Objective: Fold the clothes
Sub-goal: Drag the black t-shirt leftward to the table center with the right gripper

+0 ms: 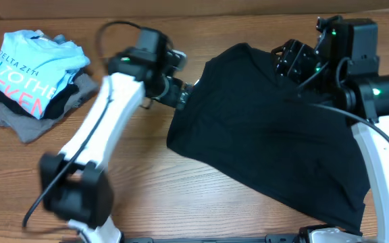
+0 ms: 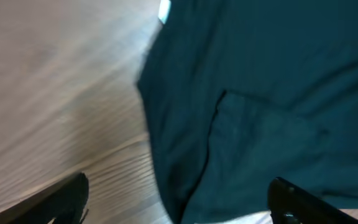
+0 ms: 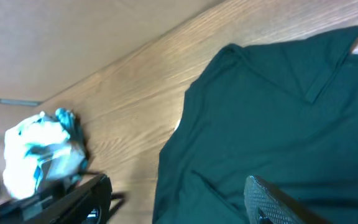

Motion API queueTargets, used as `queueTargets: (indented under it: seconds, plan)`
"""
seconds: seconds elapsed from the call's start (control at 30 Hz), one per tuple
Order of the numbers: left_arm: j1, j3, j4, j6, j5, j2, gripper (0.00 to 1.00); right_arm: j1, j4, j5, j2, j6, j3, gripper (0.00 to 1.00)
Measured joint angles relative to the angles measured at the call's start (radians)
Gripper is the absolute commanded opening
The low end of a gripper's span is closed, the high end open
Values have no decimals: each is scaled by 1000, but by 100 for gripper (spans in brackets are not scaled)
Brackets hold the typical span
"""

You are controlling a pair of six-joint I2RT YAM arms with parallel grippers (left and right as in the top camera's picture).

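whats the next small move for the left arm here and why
Probably lower the left claw onto the shirt's left edge and close on it. The claw looks open and empty, the shirt lies rumpled and unfolded on the table, and in the wrist view that edge sits right under the claw, so a grip there seems the nearest start for a fold.

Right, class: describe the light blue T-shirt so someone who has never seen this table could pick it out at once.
Start at the wooden table and go to its far left end, where a pile of folded clothes sits. The light blue T-shirt lies on top; it alone carries white and pink lettering, unlike the grey garment beneath and the black T-shirt spread mid-table.
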Motion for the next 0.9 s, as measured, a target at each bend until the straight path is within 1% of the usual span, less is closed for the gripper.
queueTargets:
  seconds: [0.07,0.1,0.2,0.27,0.3,0.37,0.47,0.53,0.57,0.63,0.73,0.8,0.83,0.9]
  plan:
    - [-13,0,7,5,1,69,82,0,-14,-7,-7,-11,0,73]
    - [-16,0,8,6,4,99,73,0,-18,-9,-10,-16,0,73]
    - [-17,-3,5,6,14,167,51,0,-22,-10,-18,-25,0,74]
    - [-16,-3,-2,7,31,197,42,0,-23,-10,-21,-29,0,75]
    - [-16,-3,-5,9,45,209,41,0,-23,-10,-23,-32,0,75]
    - [-16,-4,-11,12,71,227,50,0,-23,-9,-24,-33,0,75]
    - [-16,-3,-14,9,87,241,58,0,-22,-6,-24,-36,0,76]
    - [-16,-4,-16,-5,76,249,60,0,-23,-6,-25,-37,0,76]
    - [-16,-4,-16,-13,61,252,63,0,-22,-6,-25,-37,0,77]
    - [-16,-4,-16,-31,18,260,65,0,-23,-3,-25,-37,0,77]
    - [-16,-4,-15,-55,-42,275,65,0,-23,-2,-25,-39,0,77]
    - [-16,-5,-13,-66,-67,290,62,0,-24,1,-25,-40,0,77]
    - [-16,-3,-13,-69,-77,297,59,0,-24,0,-25,-40,0,77]
    - [-16,-2,-11,-74,-90,298,48,0,-24,2,-25,-40,0,77]
